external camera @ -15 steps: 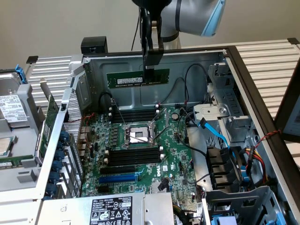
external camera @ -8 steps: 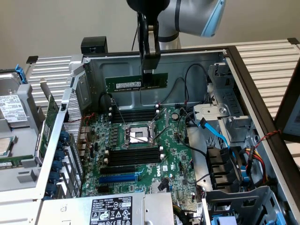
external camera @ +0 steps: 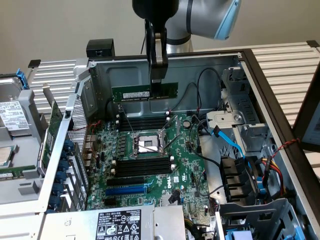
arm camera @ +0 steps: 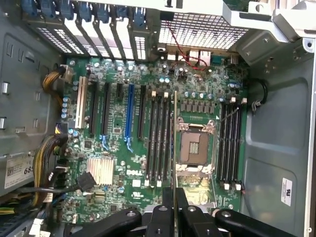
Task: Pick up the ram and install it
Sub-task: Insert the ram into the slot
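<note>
I had the gripper (external camera: pixel 159 75) pinched nearly shut on the top edge of the ram (external camera: pixel 142 93). The stick hung level in the air above the motherboard (external camera: pixel 186 167), toward the far case wall. The pickup was done. By my judgement none of the memory slots (external camera: pixel 144 165) held it yet.

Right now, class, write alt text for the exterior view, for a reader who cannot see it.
The end effector grips the ram, a green stick with a white label, holding it level above the motherboard inside an open computer case. On the board, black memory slots flank the bare processor socket.
</note>
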{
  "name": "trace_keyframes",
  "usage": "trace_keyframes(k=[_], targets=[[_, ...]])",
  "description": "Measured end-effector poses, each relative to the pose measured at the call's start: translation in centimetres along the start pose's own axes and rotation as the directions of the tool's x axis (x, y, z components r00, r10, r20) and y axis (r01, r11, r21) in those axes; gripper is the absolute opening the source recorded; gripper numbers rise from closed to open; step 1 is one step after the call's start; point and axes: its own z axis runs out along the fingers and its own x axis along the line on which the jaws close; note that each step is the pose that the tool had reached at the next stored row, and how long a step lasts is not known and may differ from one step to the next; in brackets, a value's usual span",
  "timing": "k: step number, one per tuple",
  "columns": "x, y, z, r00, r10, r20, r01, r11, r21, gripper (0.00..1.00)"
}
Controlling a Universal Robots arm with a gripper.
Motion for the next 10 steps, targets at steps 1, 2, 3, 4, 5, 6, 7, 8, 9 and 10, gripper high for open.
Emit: trace_keyframes(k=[1, 2, 3, 4, 5, 6, 7, 8, 9, 10], targets=[[0.0, 0.02, 0.16, 1.0, 0.01, 0.0002, -0.01, 1.0, 0.0007, 0.14], [0.0, 0.06, 0.31, 0.9998, 0.018, 0.0003, -0.018, 0.9998, 0.0015, 0.14], [0.0, 0.14, 0.42, 0.9998, 0.022, -0.0005, -0.022, 0.9997, 0.0023, 0.14], [0.0, 0.23, 0.51, 0.9997, 0.024, -0.0019, -0.024, 0.9997, 0.0038, 0.14], [0.0, 0.36, 0.62, 0.9997, 0.026, -0.0037, -0.026, 0.9997, 0.0048, 0.14], [0.0, 0.5, 0.73, 0.9996, 0.027, -0.0058, -0.027, 0.9996, 0.0057, 0.14], [0.0, 0.65, 0.84, 0.9996, 0.028, -0.0086, -0.028, 0.9996, 0.0065, 0.14], [0.0, 0.8, 0.93, 0.9995, 0.028, -0.0119, -0.028, 0.9996, 0.0071, 0.14], [-0.1, 0.94, 1.02, 0.9995, 0.028, -0.0154, -0.028, 0.9996, 0.0077, 0.14], [-0.2, 1.1, 1.12, 0.9994, 0.028, -0.0194, -0.028, 0.9996, 0.0085, 0.14]])
